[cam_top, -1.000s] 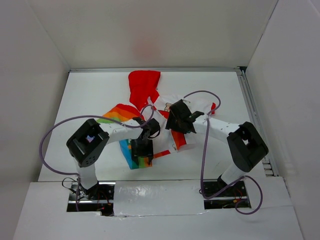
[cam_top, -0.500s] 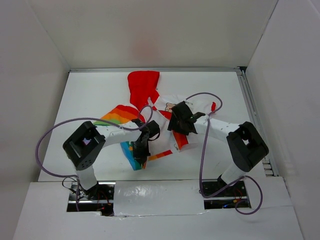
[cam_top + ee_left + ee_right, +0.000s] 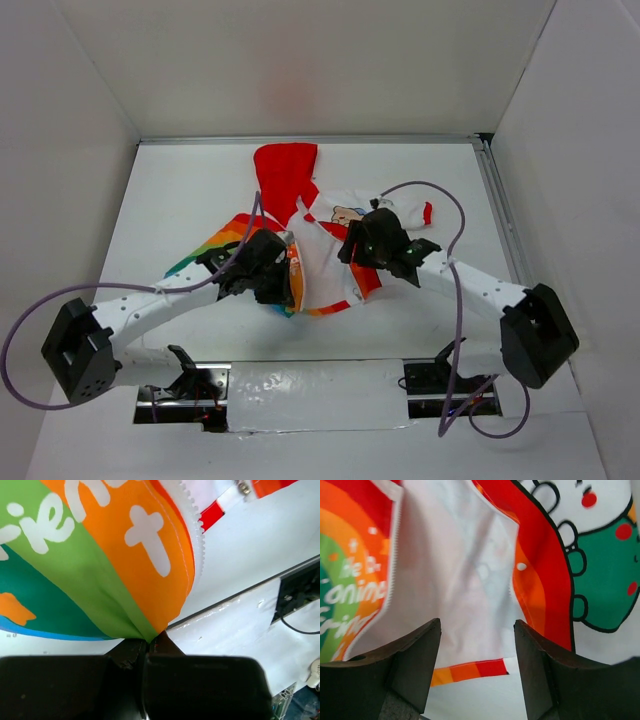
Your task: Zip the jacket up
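The jacket (image 3: 322, 262) lies open in the middle of the table, red hood (image 3: 285, 175) at the far end and white lining facing up. Its rainbow left panel (image 3: 215, 245) stretches to the left. My left gripper (image 3: 284, 286) is shut on the lower edge of that panel; in the left wrist view the orange and green fabric (image 3: 115, 580) runs into the closed gripper (image 3: 152, 642), with white zipper teeth (image 3: 198, 535) along the edge. My right gripper (image 3: 477, 647) hangs open over the white lining (image 3: 455, 570), next to the right panel's red edge (image 3: 545, 575), holding nothing.
A cartoon print (image 3: 612, 570) shows on the right panel. A metal rail (image 3: 500, 220) runs along the table's right side, and white walls close in on three sides. A taped strip (image 3: 320, 385) covers the near edge. Purple cables (image 3: 455, 270) loop from both arms.
My left gripper has shut on the jacket's left panel edge and its arm has stretched out to the left. The panel has been lifted at that edge. The right arm has shifted right, its gripper still open.
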Available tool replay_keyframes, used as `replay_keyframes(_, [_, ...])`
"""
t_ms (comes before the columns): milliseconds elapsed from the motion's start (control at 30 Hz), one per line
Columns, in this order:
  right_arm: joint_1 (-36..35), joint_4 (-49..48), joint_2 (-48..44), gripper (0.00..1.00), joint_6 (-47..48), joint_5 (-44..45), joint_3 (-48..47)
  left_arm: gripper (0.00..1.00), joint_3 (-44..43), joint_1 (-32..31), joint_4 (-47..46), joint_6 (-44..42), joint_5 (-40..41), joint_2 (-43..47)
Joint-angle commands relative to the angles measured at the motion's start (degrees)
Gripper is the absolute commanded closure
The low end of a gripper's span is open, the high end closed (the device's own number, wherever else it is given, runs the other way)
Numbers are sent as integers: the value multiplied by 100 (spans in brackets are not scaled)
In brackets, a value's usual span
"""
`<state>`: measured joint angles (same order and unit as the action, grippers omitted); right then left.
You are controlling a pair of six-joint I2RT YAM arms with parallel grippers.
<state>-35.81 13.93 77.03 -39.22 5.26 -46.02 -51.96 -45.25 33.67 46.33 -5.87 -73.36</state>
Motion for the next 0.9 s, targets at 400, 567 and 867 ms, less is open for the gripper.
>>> replay_keyframes(400, [-541, 1542, 795, 31, 872, 1180, -724, 100, 195, 350, -1477, -633, -828, -820])
replay_keyframes(567, [-506, 1849, 1444, 31, 785, 1329, -926, 100, 345, 473, -1679, -695, -1021, -653])
replay_keyframes(867, [-453, 1551, 1622, 34, 925, 749, -812, 100, 609, 641, -1943, -730, -1180, -468])
